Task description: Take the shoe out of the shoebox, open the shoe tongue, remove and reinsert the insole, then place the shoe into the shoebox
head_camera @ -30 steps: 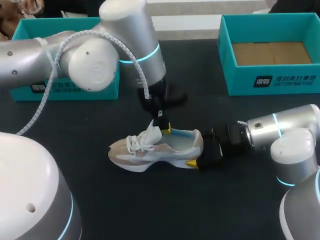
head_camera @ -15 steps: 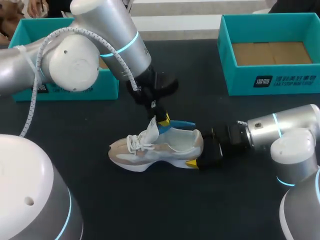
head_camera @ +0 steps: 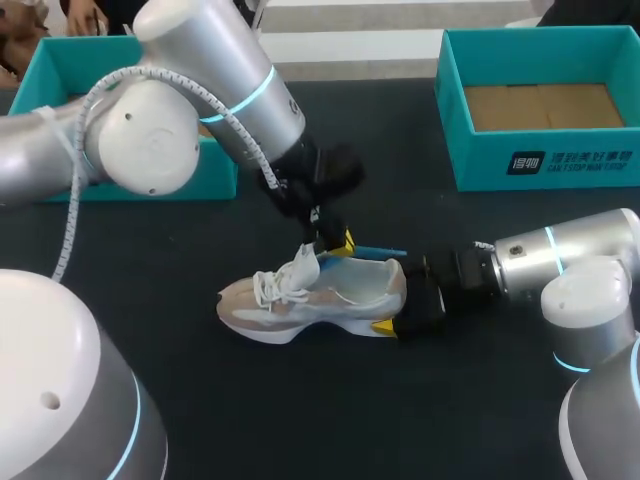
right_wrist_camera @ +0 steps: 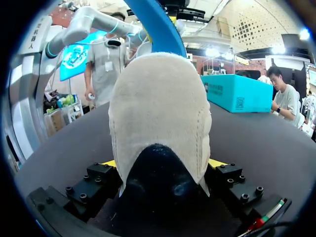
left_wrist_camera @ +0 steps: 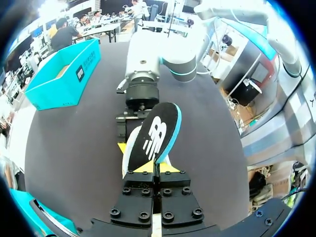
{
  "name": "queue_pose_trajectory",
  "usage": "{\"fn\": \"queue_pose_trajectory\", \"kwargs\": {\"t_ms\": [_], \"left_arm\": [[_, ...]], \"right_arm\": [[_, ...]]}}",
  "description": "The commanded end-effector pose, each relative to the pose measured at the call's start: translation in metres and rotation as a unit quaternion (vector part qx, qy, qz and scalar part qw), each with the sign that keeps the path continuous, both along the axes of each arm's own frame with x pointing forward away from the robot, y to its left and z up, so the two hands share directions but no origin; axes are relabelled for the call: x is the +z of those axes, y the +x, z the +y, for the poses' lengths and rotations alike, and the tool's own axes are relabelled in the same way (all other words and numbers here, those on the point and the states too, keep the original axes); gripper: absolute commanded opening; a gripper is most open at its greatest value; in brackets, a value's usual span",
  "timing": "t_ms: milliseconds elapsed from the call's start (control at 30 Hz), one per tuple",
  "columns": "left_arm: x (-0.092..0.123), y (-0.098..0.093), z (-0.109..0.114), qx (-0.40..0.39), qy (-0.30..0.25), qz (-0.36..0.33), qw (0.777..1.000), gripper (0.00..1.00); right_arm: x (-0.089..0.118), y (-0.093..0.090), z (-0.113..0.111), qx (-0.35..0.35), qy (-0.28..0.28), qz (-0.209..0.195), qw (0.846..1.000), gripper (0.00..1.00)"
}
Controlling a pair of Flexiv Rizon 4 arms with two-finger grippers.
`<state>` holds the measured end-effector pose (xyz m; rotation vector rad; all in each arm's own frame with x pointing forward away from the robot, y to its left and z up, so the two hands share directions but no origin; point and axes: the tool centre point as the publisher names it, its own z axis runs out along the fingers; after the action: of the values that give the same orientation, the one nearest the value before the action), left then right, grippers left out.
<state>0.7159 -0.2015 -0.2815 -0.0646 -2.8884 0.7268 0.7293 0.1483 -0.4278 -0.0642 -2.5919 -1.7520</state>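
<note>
**Head view:** A pale shoe [head_camera: 315,293] lies on its sole in the middle of the dark table [head_camera: 300,420], toe toward the left arm's side and outside both boxes. The left gripper [head_camera: 336,242] hangs just above the shoe's opening, pinching one end of a blue-edged insole [head_camera: 378,251] that juts out over the collar. The right gripper [head_camera: 398,316] comes in low from the right, its fingers clamped on the heel from both sides. An open teal shoebox [head_camera: 540,165] stands at the far right, well apart from the shoe. A second teal box [head_camera: 60,58] sits at the far left behind the left arm.

**Left wrist view:** The left gripper [left_wrist_camera: 157,168] has its fingers drawn tight on the insole [left_wrist_camera: 157,133], whose black face tilts up ahead of them. The shoe [left_wrist_camera: 127,157] shows white beneath it. The shoebox [left_wrist_camera: 64,74] lies off to one side.

**Right wrist view:** The right gripper [right_wrist_camera: 163,165] holds the shoe's [right_wrist_camera: 158,113] suede heel, a yellow tip pressed to each flank. The insole's [right_wrist_camera: 157,27] blue edge arcs above the heel. The second teal box [right_wrist_camera: 234,93] rests beyond on the table.
</note>
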Motion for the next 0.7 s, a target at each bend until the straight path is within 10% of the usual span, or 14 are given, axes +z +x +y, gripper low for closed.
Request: {"fn": "queue_pose_trajectory", "kwargs": {"t_ms": [33, 233, 333, 700], "left_arm": [[-0.012, 0.0, -0.015, 0.003, 0.013, 0.0, 1.0, 0.0], [-0.018, -0.004, -0.02, 0.004, 0.021, 0.001, 1.0, 0.0], [-0.015, -0.008, -0.018, -0.001, 0.018, 0.0, 1.0, 0.4], [0.014, -0.011, -0.009, 0.007, 0.032, -0.097, 0.995, 0.79]], "right_arm": [[-0.008, 0.001, 0.006, 0.0, -0.002, 0.0, 1.0, 0.0], [-0.008, 0.001, 0.006, 0.0, -0.002, 0.0, 1.0, 0.0], [-0.008, 0.001, 0.006, 0.0, -0.002, 0.0, 1.0, 0.0], [-0.008, 0.001, 0.006, 0.0, -0.002, 0.0, 1.0, 0.0]]}}
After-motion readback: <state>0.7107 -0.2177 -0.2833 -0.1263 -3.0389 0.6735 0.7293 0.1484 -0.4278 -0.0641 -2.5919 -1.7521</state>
